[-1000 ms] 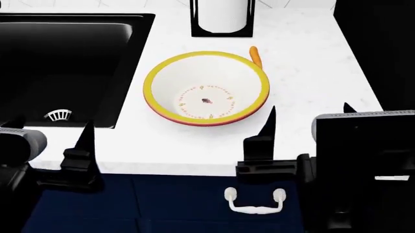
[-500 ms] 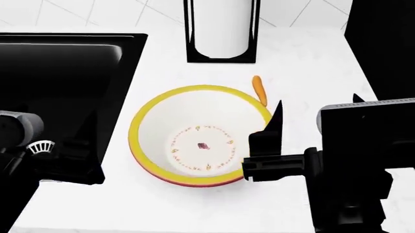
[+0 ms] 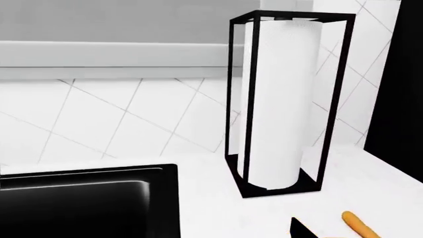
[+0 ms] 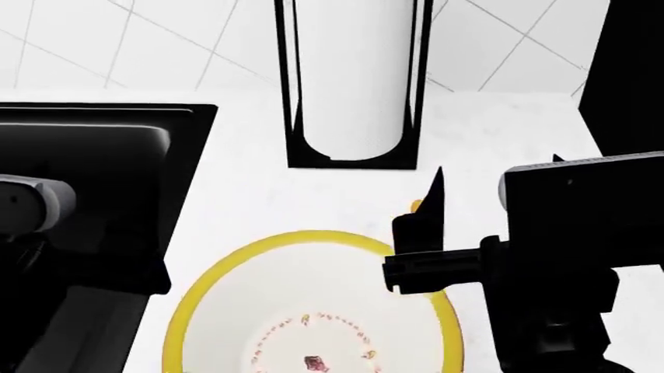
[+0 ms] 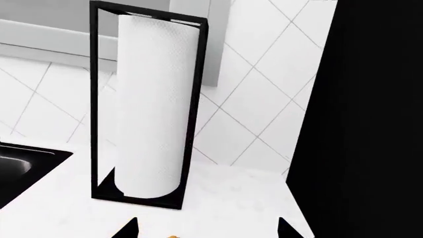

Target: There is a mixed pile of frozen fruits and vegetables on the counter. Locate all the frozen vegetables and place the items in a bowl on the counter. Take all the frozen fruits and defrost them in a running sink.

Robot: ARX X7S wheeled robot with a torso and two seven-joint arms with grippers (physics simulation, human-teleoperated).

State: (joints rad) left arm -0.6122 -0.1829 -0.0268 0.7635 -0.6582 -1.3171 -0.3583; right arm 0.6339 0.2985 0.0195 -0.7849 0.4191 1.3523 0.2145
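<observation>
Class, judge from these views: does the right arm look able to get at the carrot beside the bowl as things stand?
Probably yes. The carrot lies on open counter beside the bowl, just ahead of the right gripper, whose fingers are spread with nothing between.

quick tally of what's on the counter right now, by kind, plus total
Carrot: 1
Bowl: 1
Paper towel holder with roll: 1
Sink: 1, set into the counter
Total: 4
No other food shows in any view.
</observation>
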